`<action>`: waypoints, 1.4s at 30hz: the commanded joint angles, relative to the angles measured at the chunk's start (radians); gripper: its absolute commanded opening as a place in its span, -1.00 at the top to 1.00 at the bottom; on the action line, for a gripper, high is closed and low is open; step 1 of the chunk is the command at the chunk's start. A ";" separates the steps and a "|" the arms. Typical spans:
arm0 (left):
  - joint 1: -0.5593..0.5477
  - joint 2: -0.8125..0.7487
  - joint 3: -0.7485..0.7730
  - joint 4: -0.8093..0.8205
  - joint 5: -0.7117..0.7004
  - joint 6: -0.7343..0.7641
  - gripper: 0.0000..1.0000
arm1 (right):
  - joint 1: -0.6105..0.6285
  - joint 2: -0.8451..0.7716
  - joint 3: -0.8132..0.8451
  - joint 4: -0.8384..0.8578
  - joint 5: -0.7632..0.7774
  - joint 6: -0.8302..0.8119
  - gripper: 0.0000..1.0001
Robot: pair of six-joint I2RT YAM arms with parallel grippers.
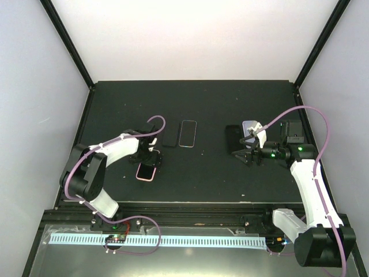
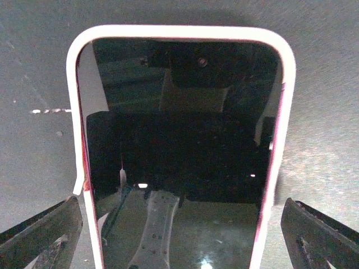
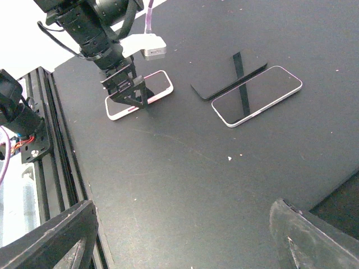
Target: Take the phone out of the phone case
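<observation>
From my left wrist, the phone (image 2: 179,168) fills the view and its near end runs off the bottom edge. The dark glass only mirrors my own arm, so I read nothing on the screen. From above, my left hand (image 1: 152,160) covers the phone's far end, and I cannot tell whether my fingertips reach the bench (image 1: 207,173). The phone lies flat, screen up, inside its phone case (image 2: 76,112), a pale rim with a pink edge, on the left half of the bench. My left hand is spread wide, one finger on each long side of the case, close to the rim yet apart from it, gripping nothing. My right hand (image 1: 249,156) hangs over the right half of the bench, fingers well spread and empty. Behind it sit a dark shape (image 1: 233,137) and a pale bluish thing (image 1: 251,126), partly masked; I cannot make them out. A black slab (image 1: 169,138) and a second phone (image 1: 187,133) lie side by side mid-bench.
</observation>
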 commanded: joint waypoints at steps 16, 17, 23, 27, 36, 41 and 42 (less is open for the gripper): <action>-0.001 0.135 0.193 -0.127 -0.048 0.089 -0.98 | -0.005 -0.002 0.005 0.001 0.007 -0.021 -0.67; 0.000 0.138 0.192 -0.126 -0.058 0.082 -0.98 | -0.005 -0.001 0.004 0.001 0.006 -0.022 -0.67; 0.002 0.156 0.178 -0.118 -0.069 0.056 -0.98 | -0.005 -0.002 0.005 0.000 0.008 -0.027 -0.67; 0.002 0.182 0.170 -0.113 -0.045 0.051 -0.98 | -0.006 -0.002 0.005 -0.003 0.009 -0.030 -0.67; 0.001 0.200 0.156 -0.126 0.006 0.041 -0.98 | -0.006 -0.003 0.005 -0.008 0.009 -0.038 -0.67; 0.003 0.203 0.162 -0.170 0.012 0.023 -0.93 | -0.005 -0.005 0.005 -0.008 0.009 -0.039 -0.66; 0.004 0.201 0.164 -0.178 0.006 0.021 -0.93 | -0.005 -0.004 0.005 -0.008 0.008 -0.040 -0.66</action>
